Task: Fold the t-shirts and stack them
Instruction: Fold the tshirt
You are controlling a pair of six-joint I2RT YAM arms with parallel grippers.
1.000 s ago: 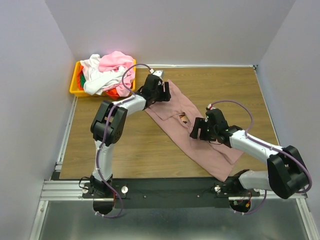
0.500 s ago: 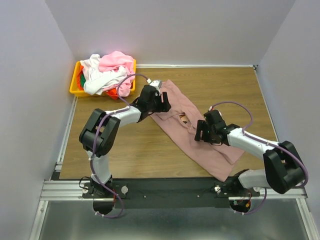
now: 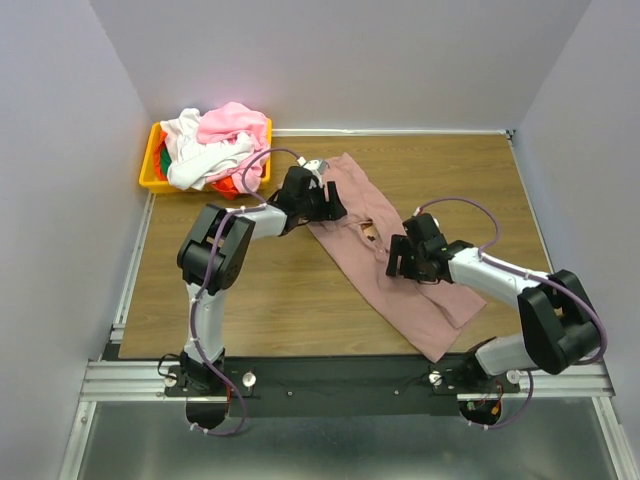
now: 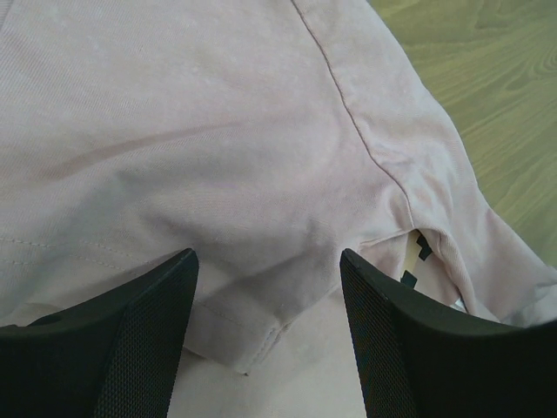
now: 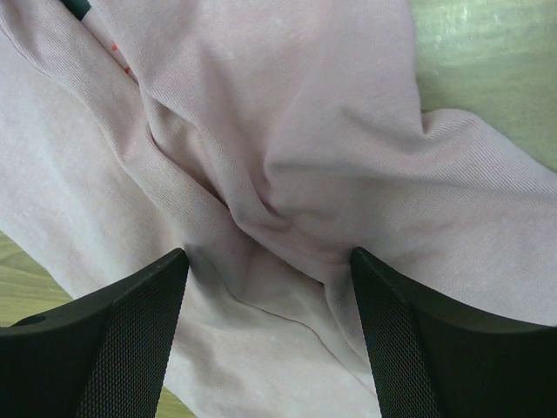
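Note:
A dusty mauve-pink t-shirt (image 3: 385, 270) lies crumpled in a diagonal strip across the wooden table, with a bit of its print (image 3: 370, 230) peeking out of a fold. My left gripper (image 3: 330, 205) hovers open over the shirt's upper end. In the left wrist view a sleeve hem (image 4: 248, 344) lies between the open left gripper (image 4: 267, 259). My right gripper (image 3: 405, 258) is open over the shirt's middle. Bunched folds (image 5: 261, 205) lie between the fingers of the right gripper (image 5: 270, 257). More t-shirts, light pink (image 3: 232, 122), white (image 3: 195, 160) and red-orange (image 3: 226, 186), are heaped at the back left.
The heap of shirts sits in a yellow plastic bin (image 3: 152, 180) in the back left corner of the table. Grey walls close in the left, back and right sides. Bare wood (image 3: 270, 290) lies left of the pink shirt, and more (image 3: 460, 180) at the back right.
The left arm has shifted its elbow and brought its gripper down and slightly toward the front onto the shirt's upper end. The right gripper has edged a little along the shirt's middle. Both stayed open.

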